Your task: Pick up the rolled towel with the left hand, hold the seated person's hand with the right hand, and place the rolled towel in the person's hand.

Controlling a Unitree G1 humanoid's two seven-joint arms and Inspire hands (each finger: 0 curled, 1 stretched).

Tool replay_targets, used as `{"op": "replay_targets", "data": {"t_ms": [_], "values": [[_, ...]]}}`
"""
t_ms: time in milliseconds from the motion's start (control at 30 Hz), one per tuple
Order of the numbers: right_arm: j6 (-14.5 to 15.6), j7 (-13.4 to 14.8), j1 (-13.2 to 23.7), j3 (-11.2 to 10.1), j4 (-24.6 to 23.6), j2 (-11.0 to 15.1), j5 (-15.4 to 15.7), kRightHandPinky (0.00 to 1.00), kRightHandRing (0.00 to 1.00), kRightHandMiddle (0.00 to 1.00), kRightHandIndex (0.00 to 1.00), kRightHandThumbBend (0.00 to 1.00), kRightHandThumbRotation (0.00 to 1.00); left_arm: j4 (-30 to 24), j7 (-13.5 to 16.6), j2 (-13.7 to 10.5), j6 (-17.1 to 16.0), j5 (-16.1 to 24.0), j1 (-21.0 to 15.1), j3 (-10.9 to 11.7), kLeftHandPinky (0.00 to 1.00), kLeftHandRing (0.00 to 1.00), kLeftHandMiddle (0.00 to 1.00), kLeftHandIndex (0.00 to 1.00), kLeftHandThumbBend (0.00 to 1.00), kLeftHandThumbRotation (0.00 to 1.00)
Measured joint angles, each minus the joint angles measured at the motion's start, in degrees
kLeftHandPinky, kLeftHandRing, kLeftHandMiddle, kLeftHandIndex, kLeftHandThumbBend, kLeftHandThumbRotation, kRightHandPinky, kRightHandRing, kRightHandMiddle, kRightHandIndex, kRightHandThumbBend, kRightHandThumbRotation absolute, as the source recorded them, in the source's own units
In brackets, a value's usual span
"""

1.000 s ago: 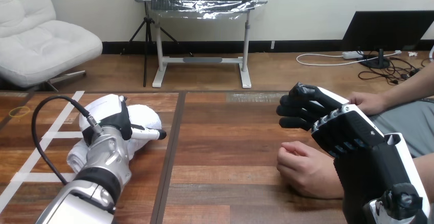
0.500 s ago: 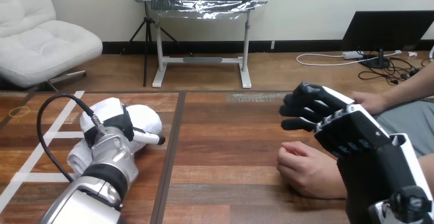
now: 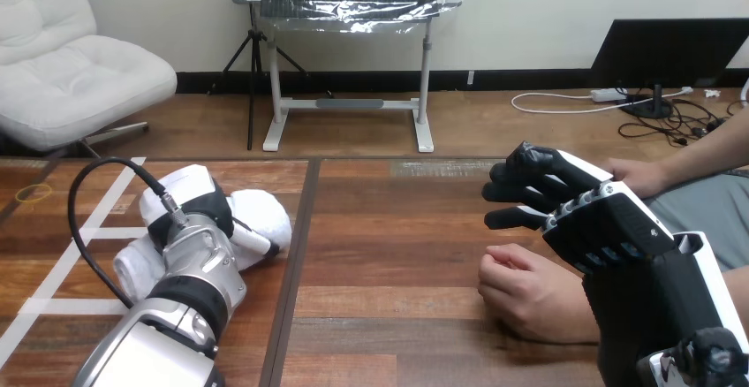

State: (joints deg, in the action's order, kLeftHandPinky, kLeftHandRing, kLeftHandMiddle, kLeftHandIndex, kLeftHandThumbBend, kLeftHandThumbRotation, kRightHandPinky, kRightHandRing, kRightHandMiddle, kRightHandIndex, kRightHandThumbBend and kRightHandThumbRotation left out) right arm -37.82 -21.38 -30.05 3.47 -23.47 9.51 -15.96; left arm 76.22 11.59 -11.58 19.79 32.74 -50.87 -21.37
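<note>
While the rolled towel (image 3: pixel 261 213) lies on the left part of the wooden table (image 3: pixel 397 228), just left of the dark seam that runs down the tabletop, the left hand (image 3: pixel 201 215) sits on top of it. Its back faces the camera. Its thumb is tucked against the towel's near side, and the other fingers reach over the roll's top, hidden behind the hand. One white end of the towel sticks out to the right of the hand and the other shows lower left, beside the silver forearm, over the white tape lines (image 3: pixel 71 254) on the wood. Well apart from this, at the table's right side, the right hand (image 3: pixel 578 210) hangs above the wood with its black fingers (image 3: pixel 510 194) bent together and pointing left, closed on nothing. Below and just in front of it, the person's nearer hand (image 3: pixel 528 292) rests on the table, loosely curled and empty. No robot finger wraps it, though the right wrist stands close beside it. The person's farther hand (image 3: pixel 638 175) lies behind the right hand, near the table's far right edge.
</note>
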Motion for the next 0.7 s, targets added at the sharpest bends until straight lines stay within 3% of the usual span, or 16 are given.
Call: {"op": "replay_targets", "data": {"t_ms": [200, 700], "values": [[-0.44, -0.10, 0.00, -0.01, 0.00, 0.00, -0.07, 0.67, 0.76, 0.79, 0.79, 0.98, 1.00, 0.00, 1.20, 0.09, -0.85, -0.50, 0.00, -0.10, 0.14, 0.22, 0.32, 0.61, 0.75, 0.01], [-1.15, -0.10, 0.02, -0.14, 0.00, -0.01, -0.07, 0.66, 0.76, 0.79, 0.79, 0.97, 1.00, 0.03, 2.48, 0.15, -2.28, -0.68, 0.02, -0.14, 0.16, 0.24, 0.34, 0.59, 0.69, 0.00]]}}
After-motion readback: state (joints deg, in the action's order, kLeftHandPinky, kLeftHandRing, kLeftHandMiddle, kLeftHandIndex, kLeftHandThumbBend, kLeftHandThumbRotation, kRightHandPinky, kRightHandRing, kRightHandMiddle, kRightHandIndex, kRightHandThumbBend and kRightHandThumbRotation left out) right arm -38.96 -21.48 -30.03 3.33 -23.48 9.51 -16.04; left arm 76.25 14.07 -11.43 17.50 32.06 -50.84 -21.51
